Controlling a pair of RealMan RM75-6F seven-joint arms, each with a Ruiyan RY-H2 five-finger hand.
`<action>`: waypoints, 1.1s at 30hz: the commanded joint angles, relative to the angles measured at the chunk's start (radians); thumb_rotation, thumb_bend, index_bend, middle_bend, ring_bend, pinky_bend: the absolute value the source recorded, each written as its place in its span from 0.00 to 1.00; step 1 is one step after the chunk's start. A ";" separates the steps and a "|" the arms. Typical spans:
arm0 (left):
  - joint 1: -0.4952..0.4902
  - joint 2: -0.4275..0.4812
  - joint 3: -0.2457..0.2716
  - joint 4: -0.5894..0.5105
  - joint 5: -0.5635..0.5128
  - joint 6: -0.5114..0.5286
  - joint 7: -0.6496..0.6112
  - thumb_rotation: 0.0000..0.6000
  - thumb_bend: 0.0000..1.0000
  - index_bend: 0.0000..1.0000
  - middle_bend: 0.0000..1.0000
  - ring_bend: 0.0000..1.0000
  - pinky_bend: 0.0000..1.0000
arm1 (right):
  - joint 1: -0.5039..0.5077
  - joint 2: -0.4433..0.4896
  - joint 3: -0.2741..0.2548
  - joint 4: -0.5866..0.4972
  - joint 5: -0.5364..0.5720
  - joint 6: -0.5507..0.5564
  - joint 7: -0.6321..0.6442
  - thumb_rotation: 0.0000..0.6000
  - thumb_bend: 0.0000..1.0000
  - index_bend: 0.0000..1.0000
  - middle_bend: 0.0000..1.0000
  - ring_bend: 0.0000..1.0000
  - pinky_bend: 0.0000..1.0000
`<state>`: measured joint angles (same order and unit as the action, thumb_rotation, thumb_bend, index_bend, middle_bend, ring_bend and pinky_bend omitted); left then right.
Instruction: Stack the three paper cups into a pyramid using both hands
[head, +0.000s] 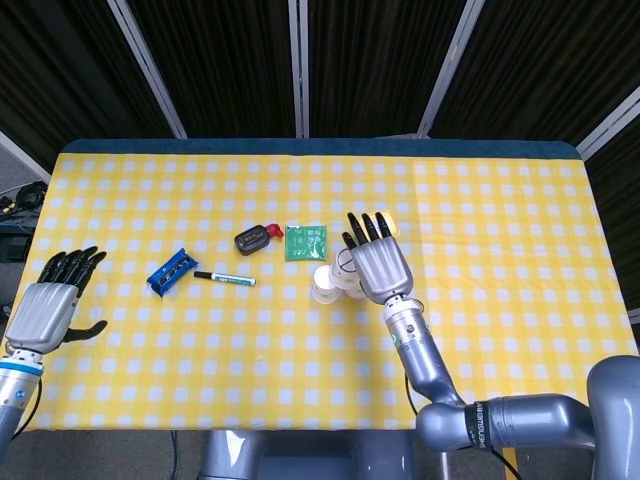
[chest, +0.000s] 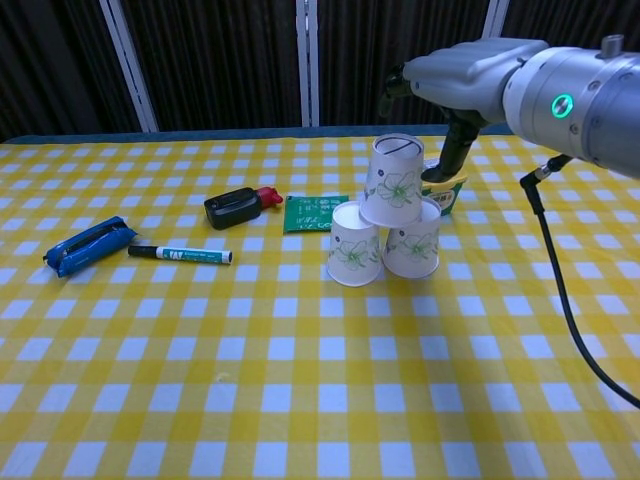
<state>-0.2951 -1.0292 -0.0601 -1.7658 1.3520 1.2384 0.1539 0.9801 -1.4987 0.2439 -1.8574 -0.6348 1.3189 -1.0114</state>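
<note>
matt paper cups (chest: 392, 183), seemingly cloth checked tablecloth (chest: 300, 380), glossy metallic hand (head: 379, 266)

Near the centre of the chest view, two base cups (chest: 384, 247) are set side by side, with the top cup (chest: 392, 181) resting on both. The right hand (chest: 455, 85) is seen above and just behind them. To their left – in a loose group – lie a card (chest: 316, 213), a small case (chest: 231, 209), a marker (chest: 180, 255) and a blue snack packet (furthest left). The left hand (head: 48, 305) is found at the lower left of the head view.

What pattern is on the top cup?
White with a green floral print on the top cup; chest view shows it best.
</note>
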 joint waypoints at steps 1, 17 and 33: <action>0.002 0.000 0.000 -0.001 0.001 0.003 0.000 1.00 0.20 0.00 0.00 0.00 0.00 | -0.007 0.011 -0.007 -0.018 -0.013 0.020 -0.004 1.00 0.17 0.19 0.00 0.00 0.00; 0.036 -0.026 0.013 0.016 0.055 0.079 0.004 1.00 0.20 0.00 0.00 0.00 0.00 | -0.414 0.213 -0.347 0.001 -0.448 0.233 0.466 1.00 0.15 0.03 0.00 0.00 0.00; 0.128 -0.108 0.074 0.095 0.151 0.209 0.049 1.00 0.20 0.00 0.00 0.00 0.00 | -0.690 0.276 -0.460 0.234 -0.708 0.313 0.880 1.00 0.15 0.00 0.00 0.00 0.00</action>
<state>-0.1711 -1.1329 0.0106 -1.6746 1.4964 1.4427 0.1995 0.3001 -1.2306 -0.2155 -1.6276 -1.3307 1.6270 -0.1413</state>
